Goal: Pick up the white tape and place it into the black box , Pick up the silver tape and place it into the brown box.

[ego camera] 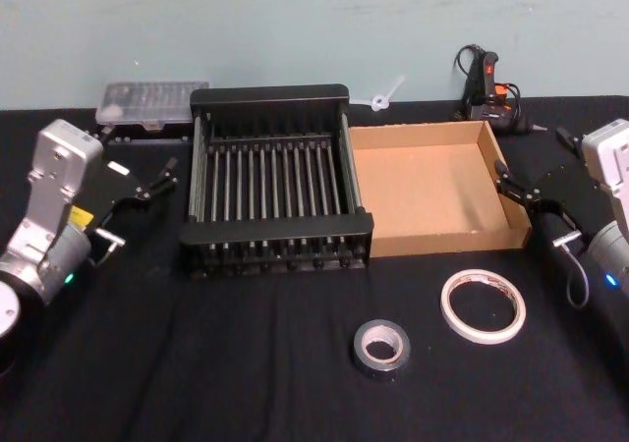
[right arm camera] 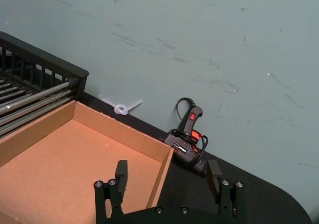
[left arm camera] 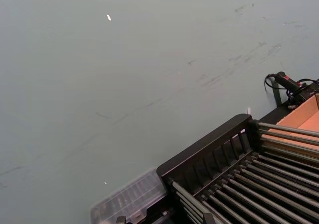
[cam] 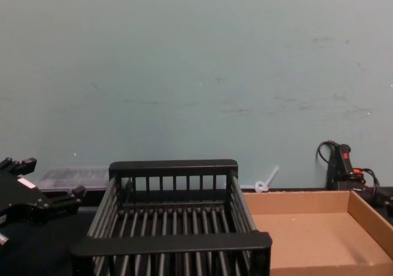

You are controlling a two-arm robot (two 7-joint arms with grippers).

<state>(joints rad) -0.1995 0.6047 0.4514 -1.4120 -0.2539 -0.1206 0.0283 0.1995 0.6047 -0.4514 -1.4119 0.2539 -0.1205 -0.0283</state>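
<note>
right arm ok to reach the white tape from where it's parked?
Probably yes. The right tool hangs open beside the brown box, and the white tape lies flat on bare cloth in front of that box, with the silver tape lying apart from it.

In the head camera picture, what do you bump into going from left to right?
left gripper → black box → silver tape → white tape → right gripper

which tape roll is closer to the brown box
The white tape, the larger ring, lies just in front of the brown box; the smaller silver tape sits farther forward and left.
</note>
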